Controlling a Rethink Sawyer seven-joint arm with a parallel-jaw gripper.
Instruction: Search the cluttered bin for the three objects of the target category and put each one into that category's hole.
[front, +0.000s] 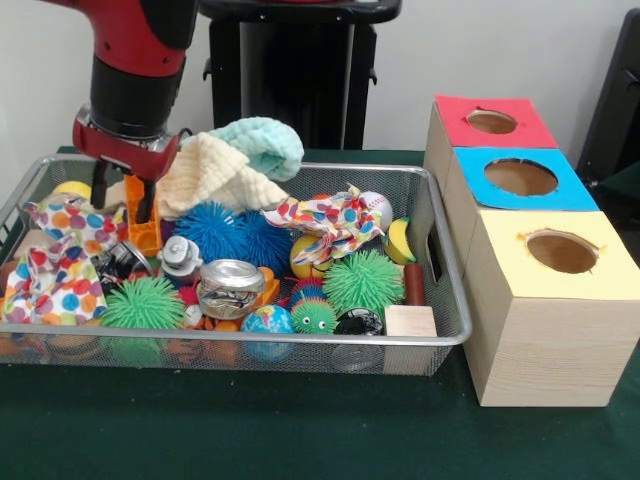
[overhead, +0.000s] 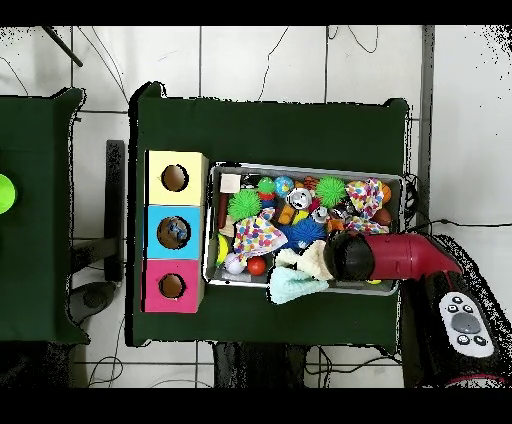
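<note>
The wire-mesh bin (front: 300, 340) is full of clutter; it also shows in the overhead view (overhead: 300, 167). One small grey-white bottle-like piece (front: 181, 257) stands left of centre, beside a crushed silver can (front: 230, 288). Many of the other pieces I can pick out. My gripper (front: 142, 205) reaches down into the bin's back left part, next to an orange toy (front: 146, 236), a little behind and left of the bottle-like piece. From overhead the arm (overhead: 400, 256) hides the gripper. The blue-topped box's hole (front: 520, 177) stands right of the bin; from overhead, something glinting lies inside the hole (overhead: 173, 232).
A red-topped box (front: 492, 121) and a yellow-topped box (front: 562, 251) flank the blue one. A cream cloth (front: 215, 170) and a mint cloth (front: 262, 143) hang over the bin's back rim. Blue (front: 215, 230) and green (front: 362, 280) spiky balls, spotted cloths (front: 60, 270) and a wooden block (front: 410, 320) fill the bin.
</note>
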